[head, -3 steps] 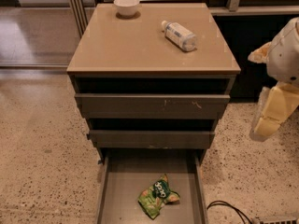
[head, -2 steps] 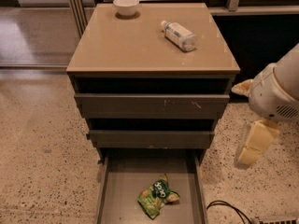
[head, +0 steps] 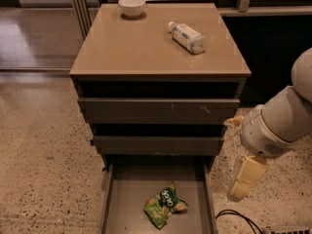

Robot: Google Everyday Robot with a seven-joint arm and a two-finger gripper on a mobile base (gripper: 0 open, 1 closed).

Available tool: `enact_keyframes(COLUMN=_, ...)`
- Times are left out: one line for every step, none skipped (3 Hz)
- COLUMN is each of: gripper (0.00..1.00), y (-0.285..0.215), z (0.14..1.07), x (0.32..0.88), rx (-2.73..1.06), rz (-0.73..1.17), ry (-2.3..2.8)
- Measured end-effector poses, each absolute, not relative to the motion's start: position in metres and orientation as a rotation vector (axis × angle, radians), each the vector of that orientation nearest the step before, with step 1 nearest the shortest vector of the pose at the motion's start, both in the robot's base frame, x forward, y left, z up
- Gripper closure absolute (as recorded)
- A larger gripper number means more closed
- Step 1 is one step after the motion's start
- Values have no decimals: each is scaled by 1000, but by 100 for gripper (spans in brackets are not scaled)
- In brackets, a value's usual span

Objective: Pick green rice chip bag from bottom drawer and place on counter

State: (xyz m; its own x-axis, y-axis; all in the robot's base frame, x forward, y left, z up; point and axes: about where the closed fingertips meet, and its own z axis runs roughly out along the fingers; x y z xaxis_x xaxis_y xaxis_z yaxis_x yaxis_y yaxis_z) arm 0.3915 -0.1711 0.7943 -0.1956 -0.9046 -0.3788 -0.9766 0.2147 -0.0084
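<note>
The green rice chip bag [head: 165,205] lies crumpled on the grey floor of the open bottom drawer [head: 126,199], near its front middle. The tan counter [head: 141,43] tops the drawer cabinet. My gripper [head: 240,190] hangs pointing down at the end of the white arm [head: 278,121], to the right of the bottom drawer's right wall and above the floor. It is apart from the bag, well to the bag's right and a little higher, and holds nothing that I can see.
A white bowl [head: 132,6] stands at the counter's back left. A clear plastic bottle with a white label [head: 187,36] lies on its right half. The two upper drawers [head: 158,110] are partly pulled out. A black cable [head: 239,218] lies on the speckled floor at bottom right.
The arm and gripper have moved down and to the left, closer to the bottom drawer's right side. The bag, the bottle and the bowl have not moved.
</note>
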Motion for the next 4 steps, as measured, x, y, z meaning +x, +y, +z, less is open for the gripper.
enact_keyframes(gripper=0, y=-164, z=773, x=388, rx=-1707, rz=326, ry=2204)
enact_keyframes(gripper=0, y=-130, z=697, x=372, rx=-1640, rz=425, ry=2264)
enact_keyframes(gripper=0, y=-93, z=629, x=373, rx=-1588, rz=513, ry=2294)
enact_keyframes(gripper=0, y=-90, z=626, x=393, rx=-1519, rz=467, ry=2267)
